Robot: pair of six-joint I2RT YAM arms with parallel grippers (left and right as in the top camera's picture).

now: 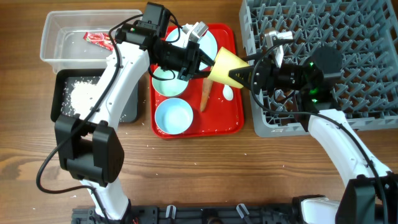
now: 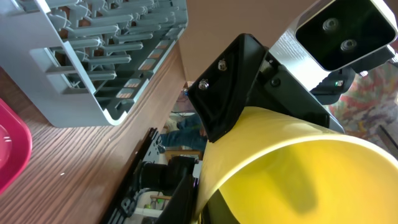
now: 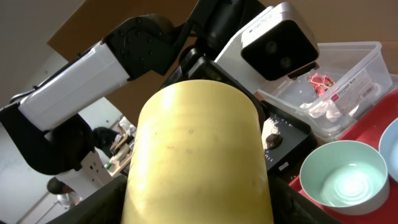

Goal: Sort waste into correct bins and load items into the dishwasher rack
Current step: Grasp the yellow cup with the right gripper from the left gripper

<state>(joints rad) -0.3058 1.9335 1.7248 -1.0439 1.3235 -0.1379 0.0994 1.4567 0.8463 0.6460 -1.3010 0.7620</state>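
**Overhead view:** 2 arms are meeting above the flat red tray (image 1: 234, 37). The left gripper (image 1: 202, 59) is reaching in from the left and pinching shut on the rim of the yellow cup (image 1: 225, 67). The cup is hanging in the air on its side, with its mouth facing the left arm. The right gripper (image 1: 249, 76) is reaching in from the right, its fingers sitting around the cup's narrow base.

Lying on the tray below are an orange carrot (image 1: 204, 96), a white spoon (image 1: 228, 93), a pale green bowl, a pale blue bowl (image 1: 173, 116) and the pale blue plate (image 1: 208, 43) (partly hidden under the left arm). The grey dishwasher rack (image 1: 323, 31) is sitting at the right. At the far left, the clear tub (image 1: 62, 37) is holding the red sauce packet (image 1: 97, 39). Just in front of it, the black tray (image 1: 127, 109) is holding white rice (image 1: 81, 94).

**Left wrist view:** The cup's yellow inside is filling the lower right. A black finger (image 2: 230, 87) of the right gripper is pressing flat against its outer wall.

**Right wrist view:** The cup's outer wall is filling the middle, and the right gripper's own fingers are open on both sides of it. Behind it, a small brown lump (image 3: 272, 140) is lying in the black tray.
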